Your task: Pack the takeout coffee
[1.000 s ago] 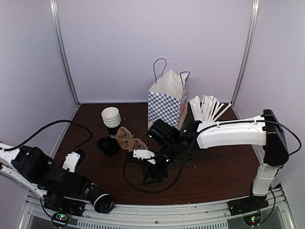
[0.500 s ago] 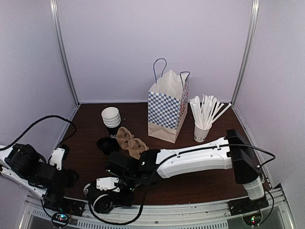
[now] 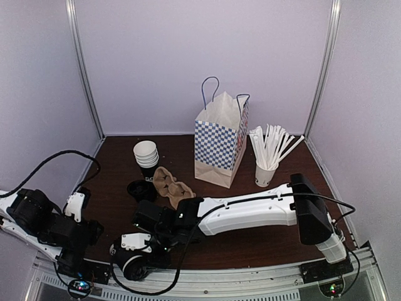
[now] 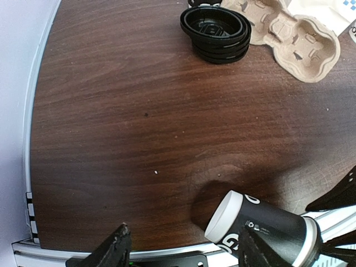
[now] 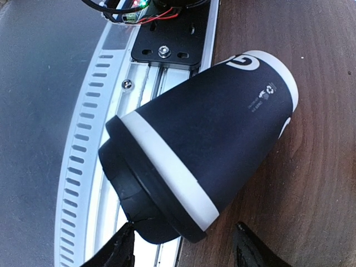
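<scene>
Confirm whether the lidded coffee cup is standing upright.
No: in the right wrist view the coffee cup lies on its side at the near edge of the table.

Far back on the surface [image 3: 182,147], centre: bag [image 3: 219,147]. Left of bag: cup stack [image 3: 146,157]; right of bag: cup of sticks [image 3: 265,174]. Before the stack: lids [image 3: 141,190], carrier [image 3: 172,185] just right of them. At near edge, left, on its side: coffee [image 3: 133,266], lid toward the edge.

White-shelled right arm [image 3: 250,213], black joints, black cables
</scene>
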Robot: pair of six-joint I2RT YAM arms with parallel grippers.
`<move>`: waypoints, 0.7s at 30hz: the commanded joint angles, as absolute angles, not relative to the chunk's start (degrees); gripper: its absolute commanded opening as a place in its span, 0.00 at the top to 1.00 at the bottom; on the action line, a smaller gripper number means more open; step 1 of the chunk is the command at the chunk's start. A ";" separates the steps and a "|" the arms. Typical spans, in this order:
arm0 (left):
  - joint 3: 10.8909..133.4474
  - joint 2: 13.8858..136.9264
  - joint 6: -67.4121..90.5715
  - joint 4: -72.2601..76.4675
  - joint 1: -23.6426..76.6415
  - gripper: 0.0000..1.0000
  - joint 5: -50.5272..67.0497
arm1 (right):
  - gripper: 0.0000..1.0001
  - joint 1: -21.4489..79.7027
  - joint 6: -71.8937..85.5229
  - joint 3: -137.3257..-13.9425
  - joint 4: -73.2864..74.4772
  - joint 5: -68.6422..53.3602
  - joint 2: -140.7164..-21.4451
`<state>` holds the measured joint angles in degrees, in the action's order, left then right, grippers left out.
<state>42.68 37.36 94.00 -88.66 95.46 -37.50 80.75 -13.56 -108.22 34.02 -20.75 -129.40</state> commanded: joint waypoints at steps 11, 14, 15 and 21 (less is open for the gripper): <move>43.33 35.70 94.32 -90.05 95.63 0.34 -39.88 | 0.64 81.59 -12.77 -111.83 35.51 -21.36 -131.41; 43.03 35.60 94.37 -89.68 95.69 0.34 -40.15 | 0.67 81.53 -12.35 -111.22 35.51 -21.71 -130.03; 42.94 35.58 94.31 -89.50 95.69 0.34 -40.31 | 0.67 81.40 -12.13 -110.97 35.58 -21.84 -129.61; 42.73 35.40 93.40 -89.16 95.64 0.34 -40.79 | 0.77 79.53 -9.20 -107.84 34.51 -24.25 -126.45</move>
